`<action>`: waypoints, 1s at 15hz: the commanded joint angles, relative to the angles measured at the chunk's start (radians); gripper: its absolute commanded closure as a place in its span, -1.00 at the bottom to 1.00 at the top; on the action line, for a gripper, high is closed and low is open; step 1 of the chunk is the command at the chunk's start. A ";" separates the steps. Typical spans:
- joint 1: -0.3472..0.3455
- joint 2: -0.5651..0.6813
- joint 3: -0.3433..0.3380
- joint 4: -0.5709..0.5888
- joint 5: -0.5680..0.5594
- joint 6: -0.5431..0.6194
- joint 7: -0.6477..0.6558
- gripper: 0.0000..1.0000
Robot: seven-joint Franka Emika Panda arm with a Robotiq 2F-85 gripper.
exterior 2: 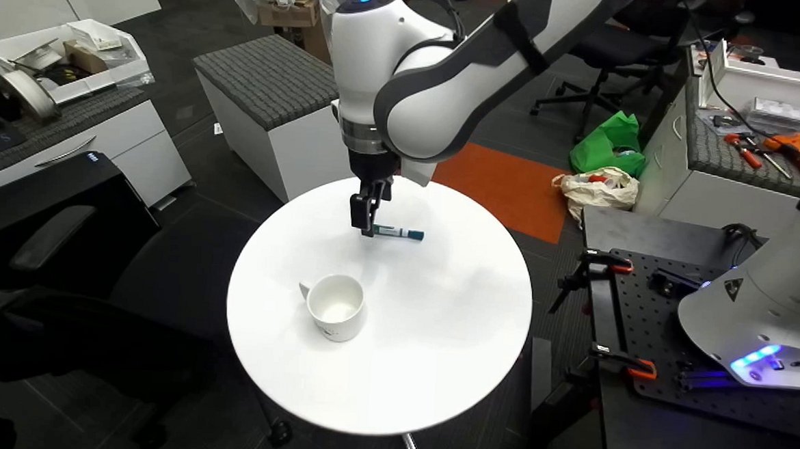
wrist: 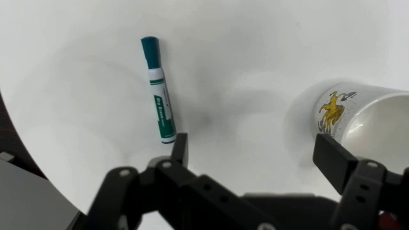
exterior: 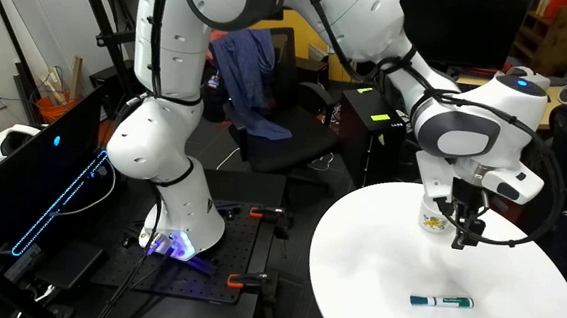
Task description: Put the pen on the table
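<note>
The pen, a marker with a teal cap and a white and green body, lies flat on the white round table. It shows in both exterior views (exterior: 442, 301) (exterior 2: 399, 232) and in the wrist view (wrist: 159, 95). The table (exterior: 368, 303) also shows in an exterior view (exterior 2: 447, 364) and in the wrist view (wrist: 243, 48). My gripper (wrist: 251, 140) is open with nothing between its fingers. It hangs above the table, pointing down, in both exterior views (exterior: 465, 242) (exterior 2: 366, 219). In the wrist view the pen's bottom end is beside the left fingertip, outside the jaws.
A white patterned cup (wrist: 358, 102) stands on the table, behind the right finger in the wrist view. It also shows in both exterior views (exterior: 434, 222) (exterior 2: 336, 310). A dark chair (exterior 2: 171, 281) stands beside the table. Orange-tipped clamps (exterior: 247, 280) sit on the robot's black bench.
</note>
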 commanded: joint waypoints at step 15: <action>0.005 -0.127 0.001 -0.009 -0.006 -0.151 -0.013 -1.00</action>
